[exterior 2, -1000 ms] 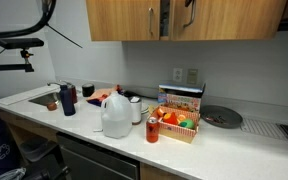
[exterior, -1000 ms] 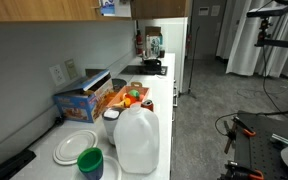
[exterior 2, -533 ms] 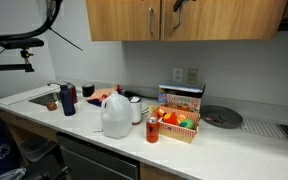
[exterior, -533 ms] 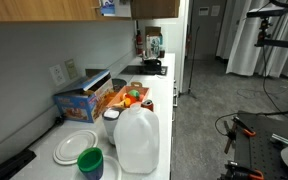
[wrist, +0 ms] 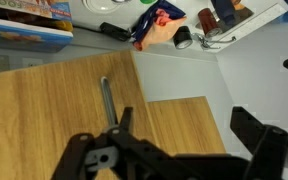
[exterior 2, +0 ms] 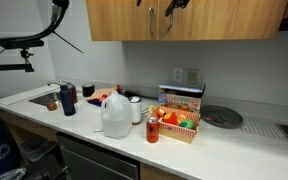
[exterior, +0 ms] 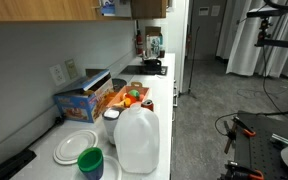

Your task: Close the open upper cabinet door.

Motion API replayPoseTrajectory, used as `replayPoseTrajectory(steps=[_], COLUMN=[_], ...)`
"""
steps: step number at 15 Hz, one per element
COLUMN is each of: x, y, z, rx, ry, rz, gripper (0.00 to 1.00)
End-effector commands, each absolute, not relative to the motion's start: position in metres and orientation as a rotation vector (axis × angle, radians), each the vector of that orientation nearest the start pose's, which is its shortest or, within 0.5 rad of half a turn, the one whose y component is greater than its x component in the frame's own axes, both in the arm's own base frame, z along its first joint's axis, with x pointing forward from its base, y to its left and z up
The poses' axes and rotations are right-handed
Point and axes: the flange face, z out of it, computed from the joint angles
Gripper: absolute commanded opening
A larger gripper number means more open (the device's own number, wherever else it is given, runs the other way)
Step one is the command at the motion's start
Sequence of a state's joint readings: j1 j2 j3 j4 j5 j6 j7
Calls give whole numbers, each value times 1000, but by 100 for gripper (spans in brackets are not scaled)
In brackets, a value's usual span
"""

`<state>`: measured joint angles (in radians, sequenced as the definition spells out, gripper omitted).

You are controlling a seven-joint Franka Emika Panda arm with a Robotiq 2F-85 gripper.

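The upper cabinet door (exterior 2: pixel 174 22) is a light-brown wooden panel with a small silver bar handle (exterior 2: pixel 167 24). In an exterior view it lies almost level with the neighbouring doors. From the side, the upper cabinet door (exterior: pixel 150 8) still juts out a little from the cabinet row. My gripper (exterior 2: pixel 172 4) is at the door's lower edge, mostly cut off by the frame. In the wrist view my gripper (wrist: pixel 189 130) is open, its dark fingers (wrist: pixel 254 128) spread in front of the wood. The bar handle (wrist: pixel 106 100) lies just left of them. Nothing is held.
Below on the white counter (exterior 2: pixel 224 140) stand a milk jug (exterior 2: pixel 116 113), a cardboard box of small items (exterior 2: pixel 177 120), a dark plate (exterior 2: pixel 221 117), a dark bottle (exterior 2: pixel 68 99) and a sink (exterior 2: pixel 42 97). Plates and a green cup (exterior: pixel 89 158) sit nearby.
The door has swung inward toward the cabinet, from clearly ajar to nearly level. My gripper followed it, moving left along its lower edge.
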<state>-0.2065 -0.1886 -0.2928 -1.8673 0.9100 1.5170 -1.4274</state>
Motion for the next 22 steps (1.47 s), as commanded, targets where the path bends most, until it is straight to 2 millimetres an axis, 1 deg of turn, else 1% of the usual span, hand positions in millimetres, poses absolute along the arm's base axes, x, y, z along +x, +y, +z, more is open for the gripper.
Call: replayPoseTrajectory(steps=[1, 9, 11, 14, 16, 19, 22], x=[467, 471, 483, 502, 521, 547, 572], y=[-167, -164, -162, -155, -147, -127, -113], z=[623, 619, 612, 604, 600, 589, 579], rx=[-2076, -2068, -2051, -2007, -1954, -1862, -1804], ry=[-1014, -1025, -1044, -1105, -1161, -1211, -1244], rz=[-877, -876, -916, -979, -1036, -1123, -1200], gripper=[100, 100, 100, 100, 100, 100, 100])
